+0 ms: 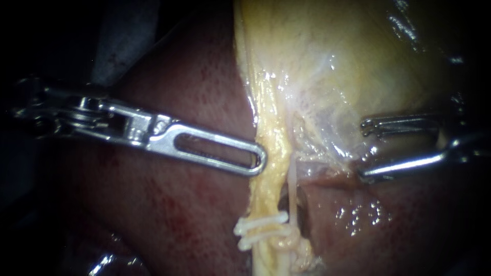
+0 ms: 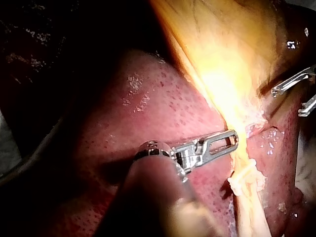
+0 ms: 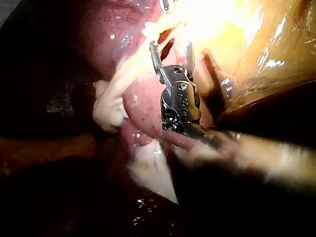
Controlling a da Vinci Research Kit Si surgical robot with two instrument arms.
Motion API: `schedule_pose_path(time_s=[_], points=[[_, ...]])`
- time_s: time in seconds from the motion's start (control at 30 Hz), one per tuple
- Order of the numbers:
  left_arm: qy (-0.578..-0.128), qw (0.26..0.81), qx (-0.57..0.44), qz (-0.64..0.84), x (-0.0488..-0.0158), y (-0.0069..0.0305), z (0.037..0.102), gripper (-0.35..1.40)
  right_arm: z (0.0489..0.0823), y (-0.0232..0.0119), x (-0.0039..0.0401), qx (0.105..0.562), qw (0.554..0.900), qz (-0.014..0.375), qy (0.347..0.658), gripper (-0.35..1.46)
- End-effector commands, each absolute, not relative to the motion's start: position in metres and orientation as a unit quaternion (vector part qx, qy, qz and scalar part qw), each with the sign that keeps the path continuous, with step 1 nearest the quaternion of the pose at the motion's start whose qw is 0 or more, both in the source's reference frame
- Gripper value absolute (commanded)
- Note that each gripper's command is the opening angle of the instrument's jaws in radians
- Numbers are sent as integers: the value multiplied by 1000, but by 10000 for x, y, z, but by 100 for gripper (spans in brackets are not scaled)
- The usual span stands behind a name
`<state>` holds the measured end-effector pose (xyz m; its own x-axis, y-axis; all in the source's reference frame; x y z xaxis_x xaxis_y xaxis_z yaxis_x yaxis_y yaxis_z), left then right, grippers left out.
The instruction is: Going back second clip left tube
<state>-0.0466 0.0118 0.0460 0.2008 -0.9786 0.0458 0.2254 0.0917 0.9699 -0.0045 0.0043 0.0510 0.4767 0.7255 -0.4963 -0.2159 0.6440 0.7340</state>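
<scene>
Clipped tube (image 1: pixel 268 184): soft, slick, easily torn
Your right instrument (image 1: pixel 364 151) stands jaws wide, empty; grip the tube only lightly, above the clips (image 1: pixel 260 228)

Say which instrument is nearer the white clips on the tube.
Left. In the endoscope view my left instrument ends just above the clips, at the yellow tissue; my right instrument, jaws open, stands farther off, up and right.

Right instrument (image 1: pixel 364 151) shaft cut off
</scene>
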Motion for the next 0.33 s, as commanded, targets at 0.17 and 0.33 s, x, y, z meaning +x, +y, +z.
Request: schedule_pose_path(time_s=[0.17,0.33], points=[[-403,619,468,-486,-466,118,460,-35,510,43,-45,304,804,293,419,60],[-403,619,468,-485,-466,118,460,-35,510,43,-45,304,804,293,419,60]])
